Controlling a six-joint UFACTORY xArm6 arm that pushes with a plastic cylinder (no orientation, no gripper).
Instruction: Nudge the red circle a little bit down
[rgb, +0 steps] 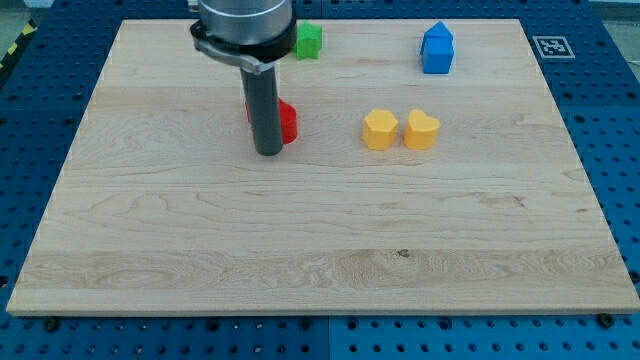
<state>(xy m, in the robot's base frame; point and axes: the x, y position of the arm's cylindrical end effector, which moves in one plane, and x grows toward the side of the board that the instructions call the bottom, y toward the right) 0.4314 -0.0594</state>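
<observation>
— Starting with the largest thing in view: pale wooden board (330, 240), bare across its whole bottom half and along the left edge. Anything else big?
— Only the dark rod (266, 110), coming down from the top edge left of centre and standing upright in the upper half. No jaws on it, so nothing clenched, nothing released, nothing grasped; just pushes with its end.
— Then the blocks, big to small?
— Blue block (437, 48) near the top right corner, house-like in outline. Yellow hexagon (379, 130) and yellow heart (421, 130) side by side, touching or nearly so, right of centre in the upper half. Green block (308, 42) close to the top edge, just right of the rod's housing.
— And the red circle (288, 122)?
— Tucked right behind the rod, left of centre, upper half; left part hidden, so cannot confirm the round outline. Well apart from the yellow pair.
— And my tip (268, 152)?
— Against the red circle's bottom-left side, touching or just beside; cannot tell which. Wrong side for a downward nudge, by my reckoning: would need to circle round to the side facing the top edge, between red and green, then press toward the bottom edge.
— Room for that?
— Plenty. Open gap above the red circle, short of the green block, and bare wood below it all the way to the bottom edge. Main risk: clipping it sideways while rounding
</observation>
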